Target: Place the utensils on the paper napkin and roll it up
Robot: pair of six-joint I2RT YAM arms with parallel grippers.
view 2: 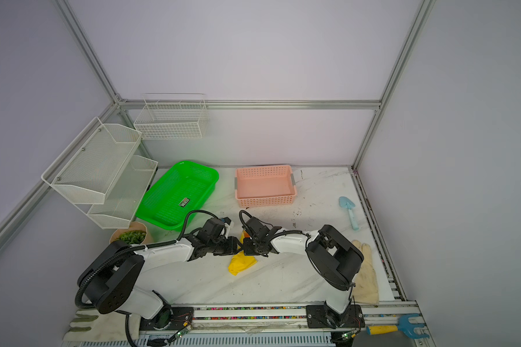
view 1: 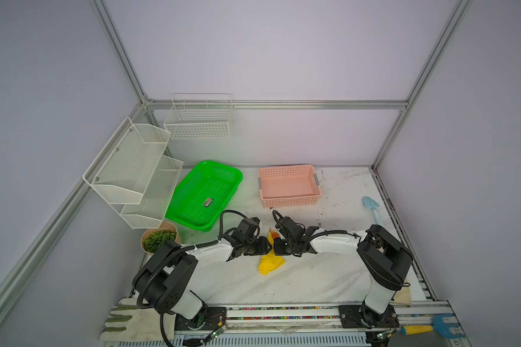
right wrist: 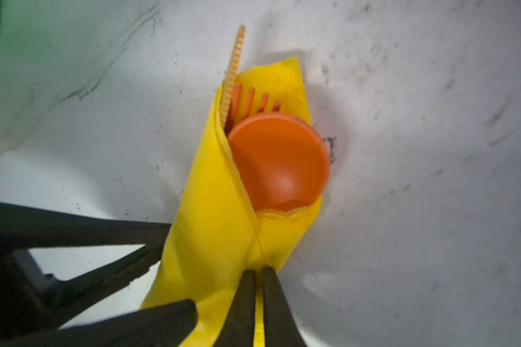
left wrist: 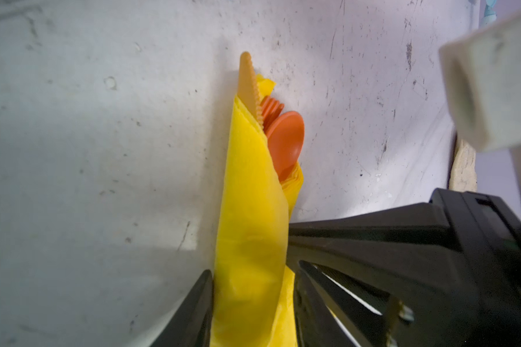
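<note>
I had the left gripper (left wrist: 253, 267) part open around the rolled paper napkin (view 1: 271, 263), which lay just in front of the pink basket (view 1: 289, 186). The right gripper (right wrist: 259, 270) pinched its fold. The orange spoon (right wrist: 278, 159), fork (right wrist: 248, 99) and serrated knife (right wrist: 232, 75) poked out of the roll's basket-side end. I couldn't read the sticker (view 1: 207, 202) in the green basket (view 1: 223, 171) left of it.

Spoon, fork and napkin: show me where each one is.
spoon (right wrist: 278, 162), right wrist view, middle of its bowl
fork (right wrist: 249, 100), right wrist view, on a tine
napkin (right wrist: 211, 210), right wrist view, on the wrapped outer fold
</note>
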